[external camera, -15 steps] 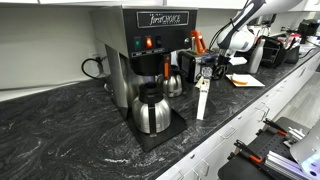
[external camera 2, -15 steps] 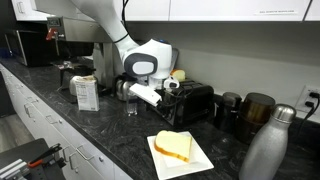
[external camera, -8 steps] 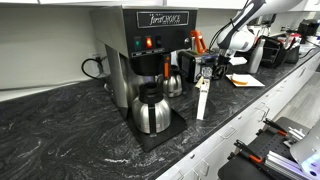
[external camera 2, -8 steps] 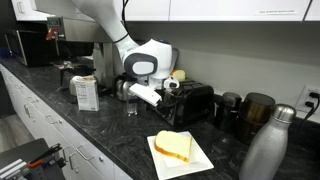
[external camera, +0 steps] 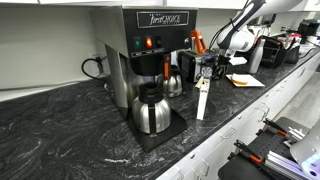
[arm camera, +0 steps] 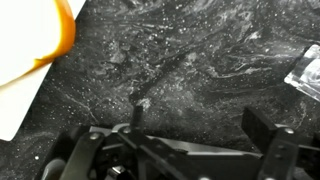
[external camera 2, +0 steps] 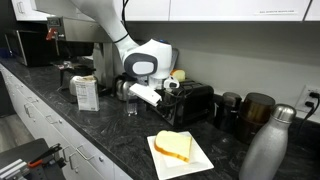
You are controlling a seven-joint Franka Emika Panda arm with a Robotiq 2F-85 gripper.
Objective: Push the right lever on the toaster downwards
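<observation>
Looking down past the gripper (arm camera: 175, 150), the wrist view shows two dark fingers (arm camera: 82, 152) standing well apart at the bottom edge, with nothing between them, above a black marbled counter (arm camera: 200, 60). A white plate (arm camera: 18, 95) with toast (arm camera: 66, 30) is cut off at the top corner.

In an exterior view, a steel bottle (external camera 2: 268, 148) stands nearest, cut off at the bottom. Next comes the plate with toast, near the counter's front edge. Behind the plate sits the toaster (external camera 2: 192, 103), small, dark and shiny. The gripper is at the toaster's end nearer a box (external camera 2: 86, 92). Whether it touches the toaster cannot be told, and the levers are too small to make out. The box's label is unreadable.

In an exterior view, a steel carafe (external camera: 151, 108) sits under a tall brewer (external camera: 150, 40) whose top panel reads "first CHOICE". The arm beyond it is small and blurred.
</observation>
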